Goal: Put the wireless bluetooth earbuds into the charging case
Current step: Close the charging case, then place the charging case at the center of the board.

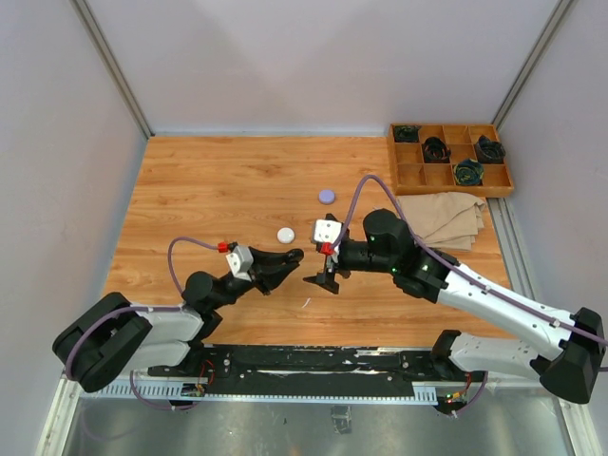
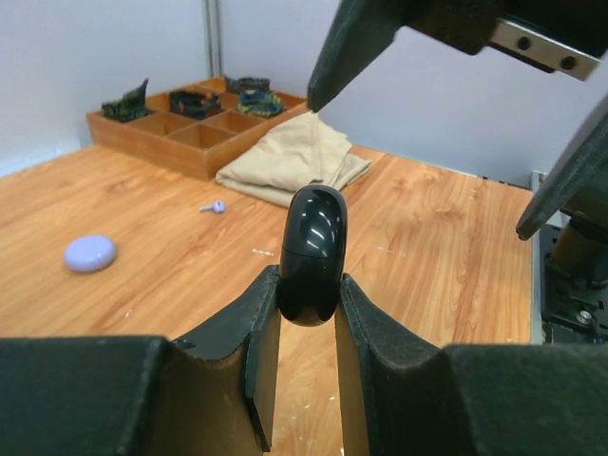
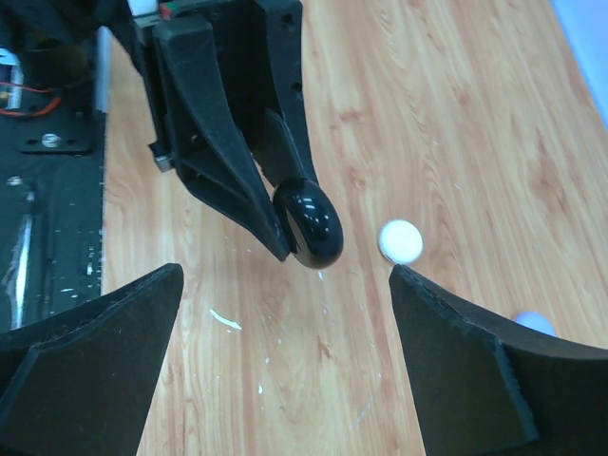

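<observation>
Here black case (image 2: 312,233) pinched inside left end effector (image 2: 309,290).

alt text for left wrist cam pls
Left gripper pinches a glossy black case on edge above the wooden table. Behind lie a lilac case, a lilac earbud, a folded beige cloth and a compartment tray.

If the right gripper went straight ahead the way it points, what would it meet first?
Most likely the black case pinched in the left gripper, centred ahead of the open right gripper; depth is hard to judge.
</observation>
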### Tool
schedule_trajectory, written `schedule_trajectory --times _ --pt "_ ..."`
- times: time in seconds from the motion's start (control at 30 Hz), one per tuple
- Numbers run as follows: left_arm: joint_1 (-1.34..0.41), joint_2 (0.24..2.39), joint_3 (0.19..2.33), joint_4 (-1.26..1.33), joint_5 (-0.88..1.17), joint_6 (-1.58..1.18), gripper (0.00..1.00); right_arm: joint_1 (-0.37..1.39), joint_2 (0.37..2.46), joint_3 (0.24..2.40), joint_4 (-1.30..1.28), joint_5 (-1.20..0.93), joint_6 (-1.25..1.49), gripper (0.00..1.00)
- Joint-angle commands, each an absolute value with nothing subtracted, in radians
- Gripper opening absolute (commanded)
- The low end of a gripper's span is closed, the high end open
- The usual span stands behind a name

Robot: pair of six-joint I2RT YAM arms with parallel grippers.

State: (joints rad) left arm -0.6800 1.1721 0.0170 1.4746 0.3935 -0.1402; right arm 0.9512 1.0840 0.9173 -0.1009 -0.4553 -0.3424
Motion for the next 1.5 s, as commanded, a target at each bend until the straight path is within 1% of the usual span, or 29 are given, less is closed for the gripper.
schedule_trajectory --times 0.0,0.13,0.33,0.5,0.67,0.9,1.07,1.27,1.47 --pt "-0.676 1.204 0.091 1.335 0.28 -0.215 0.0 0.946 1.054 0.873 -0.028 -0.226 -0.251 0.91" --pt "-0.676 1.203 0.143 1.186 0.184 -0.347 0.0 0.946 1.019 0.825 -0.013 -0.037 -0.176 0.91" --pt "-0.675 1.15 0.246 0.785 0.045 -0.486 0.01 0.946 0.94 0.678 0.062 0.095 -0.1 0.91" --pt "-0.669 1.101 0.241 0.62 -0.033 -0.595 0.03 0.946 0.897 0.592 0.089 0.182 -0.089 0.91" --pt "-0.61 1.133 0.241 0.562 -0.038 -0.72 0.04 0.946 0.865 0.502 0.207 0.275 -0.069 0.9" --pt "-0.5 1.263 0.281 0.526 0.029 -0.832 0.05 0.946 0.864 0.465 0.236 0.34 -0.073 0.9" --pt "-0.467 1.356 0.331 0.508 0.042 -0.871 0.08 0.946 0.89 0.472 0.23 0.345 -0.077 0.9" --pt "-0.412 1.486 0.39 0.507 0.09 -0.916 0.16 0.946 0.875 0.47 0.222 0.35 -0.08 0.9" --pt "-0.374 1.567 0.424 0.492 0.136 -0.955 0.31 0.946 0.887 0.473 0.22 0.357 -0.086 0.89"
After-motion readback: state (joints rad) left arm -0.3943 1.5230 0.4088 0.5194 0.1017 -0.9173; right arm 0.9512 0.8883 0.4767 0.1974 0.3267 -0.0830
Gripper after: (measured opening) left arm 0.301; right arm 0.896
